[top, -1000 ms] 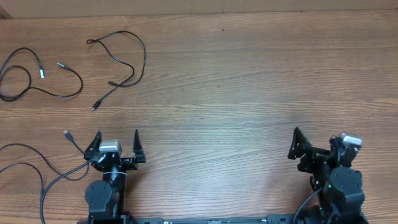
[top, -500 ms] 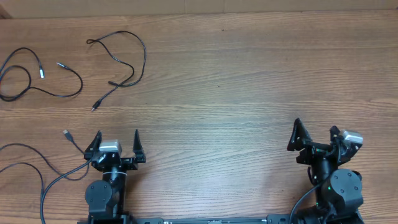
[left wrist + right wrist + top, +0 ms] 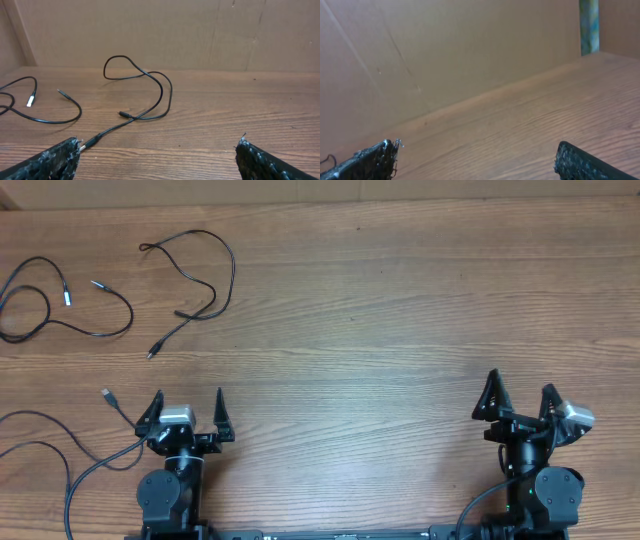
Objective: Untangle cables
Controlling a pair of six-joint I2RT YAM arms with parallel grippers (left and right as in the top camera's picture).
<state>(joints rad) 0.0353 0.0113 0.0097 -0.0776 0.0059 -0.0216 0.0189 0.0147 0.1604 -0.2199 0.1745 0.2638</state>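
Even, warm light with faint shadows; overhead view sharp, wrist views soft in the foreground.

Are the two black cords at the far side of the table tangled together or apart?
Apart: from overhead, bare table shows between the far-left cord and the looped cord; they nowhere touch.

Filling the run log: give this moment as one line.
cables: lying apart at left, none held | left pincer: open, empty | right pincer: open, empty
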